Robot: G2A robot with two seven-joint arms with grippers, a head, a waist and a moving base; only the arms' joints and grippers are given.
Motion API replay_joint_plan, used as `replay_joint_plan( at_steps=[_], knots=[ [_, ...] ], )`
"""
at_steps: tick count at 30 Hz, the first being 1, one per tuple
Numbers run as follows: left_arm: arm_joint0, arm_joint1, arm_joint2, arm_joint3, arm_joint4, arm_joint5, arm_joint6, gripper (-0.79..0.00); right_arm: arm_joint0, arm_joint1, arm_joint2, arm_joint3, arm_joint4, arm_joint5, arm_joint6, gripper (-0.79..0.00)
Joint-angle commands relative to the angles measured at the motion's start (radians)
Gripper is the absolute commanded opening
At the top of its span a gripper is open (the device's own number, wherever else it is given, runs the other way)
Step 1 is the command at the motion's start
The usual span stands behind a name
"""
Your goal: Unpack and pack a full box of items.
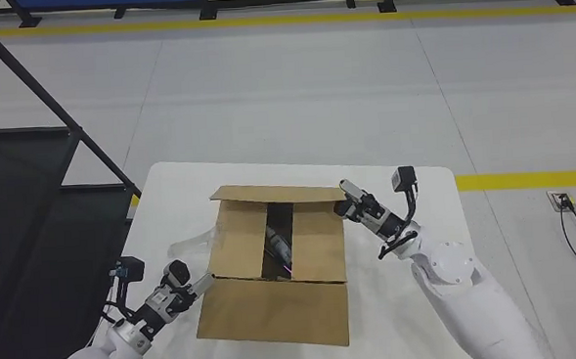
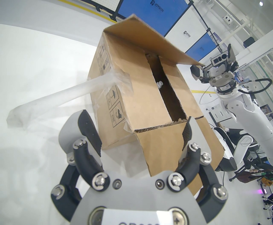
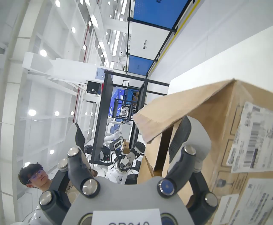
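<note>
On the white surface (image 1: 176, 200), cardboard box (image 1: 316, 242), top seam ajar. Left end effector (image 2: 136, 119) spread at near flap (image 1: 275, 312) corner; right end effector (image 3: 130, 125) spread at far flap (image 1: 279, 192) corner.

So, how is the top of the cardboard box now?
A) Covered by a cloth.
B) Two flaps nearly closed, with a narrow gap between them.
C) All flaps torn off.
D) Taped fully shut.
B: on the cardboard box two inner flaps leave a dark narrow gap, and a peeled tape strip hangs off its side.
</note>
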Motion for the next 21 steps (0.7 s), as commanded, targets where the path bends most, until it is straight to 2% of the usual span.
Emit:
replay_joint_plan(
  at_steps=[1,10,12,21],
  knots=[
    [0.001,0.0,0.002,0.001,-0.001,-0.002,0.001,0.0,0.037,-0.012,-0.017,0.04,0.023,-0.029,-0.017,0.0],
    [0.012,0.003,-0.001,-0.001,-0.001,-0.001,0.01,0.0,0.175,-0.067,-0.089,0.209,0.045,-0.144,-0.093,0.0],
    [0.015,0.004,-0.003,-0.003,-0.002,-0.002,0.011,0.0,0.187,-0.078,-0.102,0.225,0.091,-0.206,-0.047,0.0],
    [0.016,0.004,0.001,-0.005,-0.008,-0.003,0.016,0.0,0.19,-0.078,-0.102,0.231,0.092,-0.214,-0.038,0.0]
  ],
)
